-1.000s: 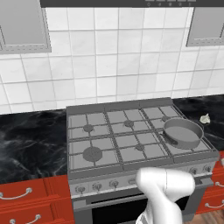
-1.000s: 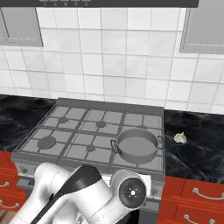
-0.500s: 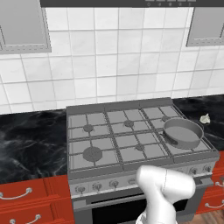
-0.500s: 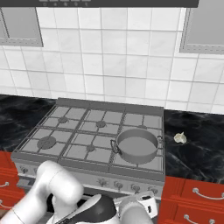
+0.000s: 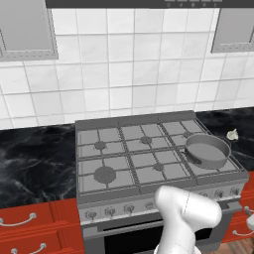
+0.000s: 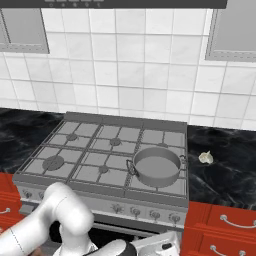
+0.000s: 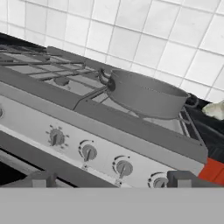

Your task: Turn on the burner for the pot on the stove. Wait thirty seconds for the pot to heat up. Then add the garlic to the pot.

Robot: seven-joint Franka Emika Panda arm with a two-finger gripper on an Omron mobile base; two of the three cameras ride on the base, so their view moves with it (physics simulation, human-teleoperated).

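My gripper [image 7: 109,180] is spread wide, holding nothing, just short of the knobs [image 7: 89,152] on the stove [image 7: 39,109] front. Beyond them the pot [image 7: 146,95] sits on the front right burner. Farthest, the garlic [image 7: 216,109], partly cut off, seems to lie on the counter [image 6: 220,175].

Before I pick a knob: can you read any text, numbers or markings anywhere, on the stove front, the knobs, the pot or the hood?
No readable text anywhere.
Stove: no brand or label on its front panel.
Knobs: each has a plain pointer bar, no numbers or burner symbols beside them.
Pot: plain grey metal, unmarked.
Hood: small pale marks along its edge, too small to read.
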